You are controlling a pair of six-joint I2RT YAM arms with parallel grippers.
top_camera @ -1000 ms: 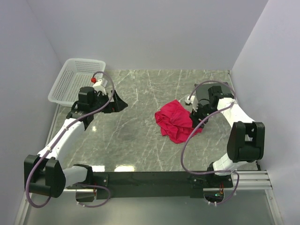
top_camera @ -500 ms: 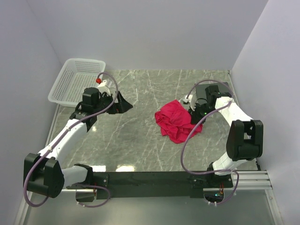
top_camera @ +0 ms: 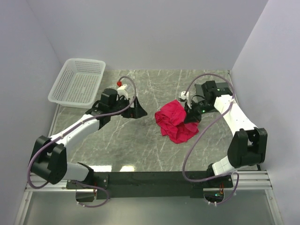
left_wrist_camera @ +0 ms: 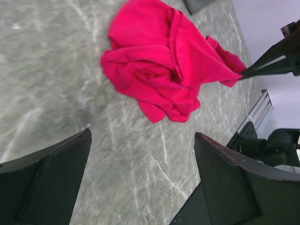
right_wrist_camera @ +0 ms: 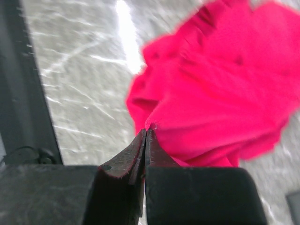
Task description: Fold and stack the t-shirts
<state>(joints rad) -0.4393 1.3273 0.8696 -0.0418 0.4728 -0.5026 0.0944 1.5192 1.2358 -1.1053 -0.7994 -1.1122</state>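
The crimson t-shirt [top_camera: 174, 123] lies crumpled right of the table's middle. It also shows in the left wrist view as the t-shirt [left_wrist_camera: 159, 65] and fills the right wrist view as the t-shirt [right_wrist_camera: 220, 89]. My right gripper [top_camera: 191, 116] is at its right edge. The jaws are shut on a corner of the fabric, and that corner is drawn up into a taut point [right_wrist_camera: 152, 125]. My left gripper [top_camera: 136, 108] hangs open a little left of the shirt, with only bare marble between its fingers [left_wrist_camera: 61, 164].
A white mesh basket [top_camera: 86, 61] stands at the back left corner with nothing in it. Walls close in the table on the left, back and right. The black base rail [top_camera: 150, 178] runs along the near edge.
My right gripper has shut on the shirt's right edge and drawn it up. My left arm has swung right from beside the basket toward the shirt, still open.
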